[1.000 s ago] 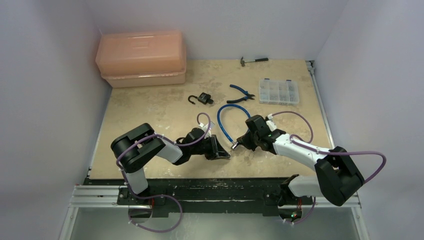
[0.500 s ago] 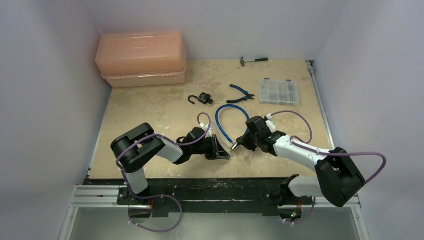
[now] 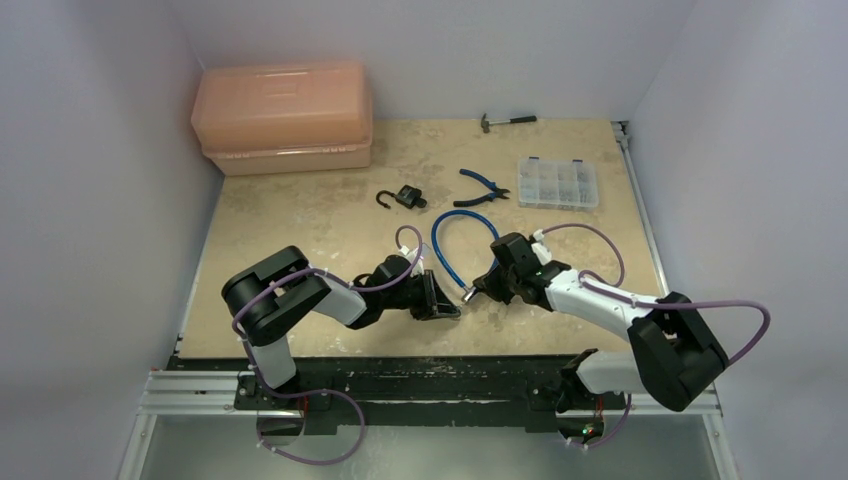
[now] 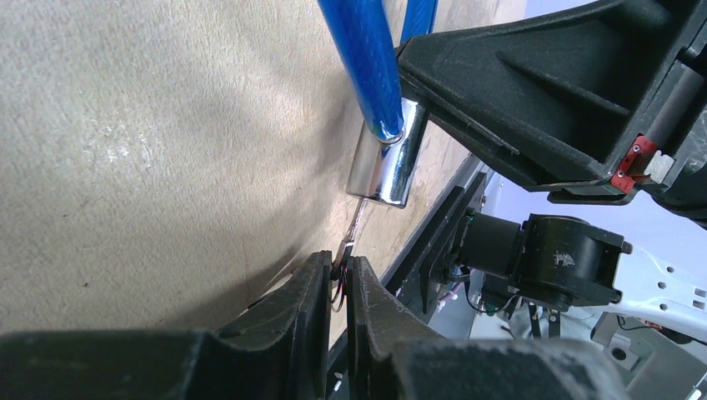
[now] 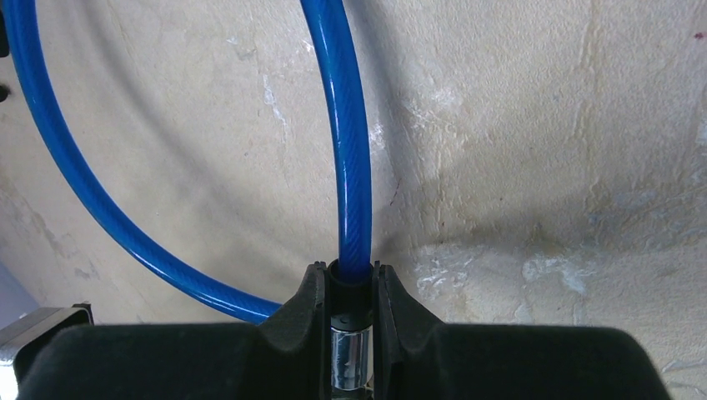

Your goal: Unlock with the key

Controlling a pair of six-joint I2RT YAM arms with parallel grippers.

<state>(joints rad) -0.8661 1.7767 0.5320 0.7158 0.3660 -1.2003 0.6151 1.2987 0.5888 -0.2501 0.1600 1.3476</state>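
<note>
A blue cable lock (image 3: 445,240) lies looped on the table. My right gripper (image 3: 483,287) is shut on its black collar, just above its chrome end (image 5: 348,358); the cable (image 5: 350,167) runs away from the jaws. My left gripper (image 3: 440,300) is shut on the tiny key (image 4: 353,227). The key's dark head is pinched between the fingertips (image 4: 321,275). Its thin blade points up to the chrome end (image 4: 385,171) and its tip meets the end face. How deep it sits I cannot tell. A small black padlock (image 3: 405,197) with an open shackle lies farther back.
A peach toolbox (image 3: 285,118) stands at the back left. Blue-handled pliers (image 3: 483,185), a clear parts organizer (image 3: 558,182) and a small hammer (image 3: 508,120) lie at the back right. The table's front edge is just in front of both grippers.
My right gripper has shifted slightly left with the cable's chrome end, closing on the key tip. The left gripper has barely moved.
</note>
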